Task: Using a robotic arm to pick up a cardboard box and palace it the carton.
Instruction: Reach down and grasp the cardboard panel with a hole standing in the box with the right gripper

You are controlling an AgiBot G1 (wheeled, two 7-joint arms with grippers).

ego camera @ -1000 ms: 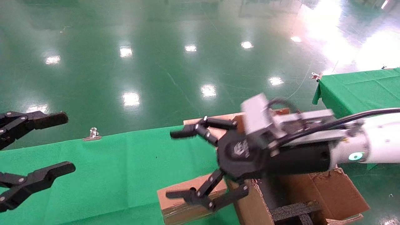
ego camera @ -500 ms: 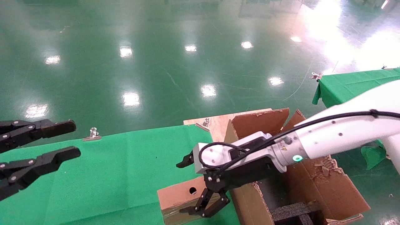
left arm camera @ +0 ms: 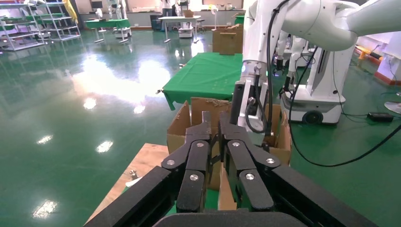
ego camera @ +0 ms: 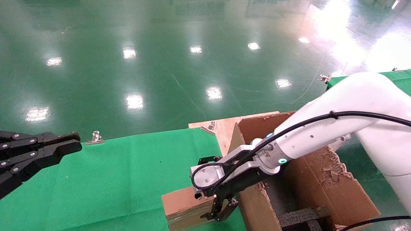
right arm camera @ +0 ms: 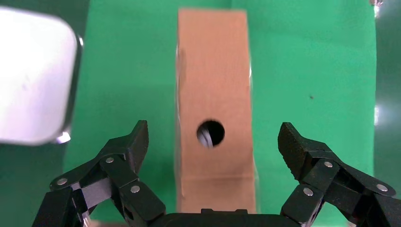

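The small brown cardboard box [ego camera: 181, 205] lies on the green cloth next to the carton. In the right wrist view the box [right arm camera: 213, 71] shows its round hole. My white right robotic arm [ego camera: 321, 134] reaches down over it. My right gripper [ego camera: 221, 211] points down, open, with one finger on each side of the box and not touching it; it also shows in the right wrist view [right arm camera: 213, 139]. The large carton [ego camera: 324, 189], with ragged flaps and black foam inside, stands to the right of the box. My left gripper [ego camera: 75, 145] is shut and empty at the far left.
The green-clothed table [ego camera: 112, 179] carries a metal clip [ego camera: 95, 138] at its far edge. A bare wooden board [ego camera: 221, 126] lies behind the carton. A second green table [ego camera: 353, 86] stands at the right. Black foam grid [ego camera: 301, 215] lies in the near end of the carton.
My right gripper has swung to point more steeply down and dropped over the small box, its fingers now on either side of it. My left gripper's fingers have closed together.
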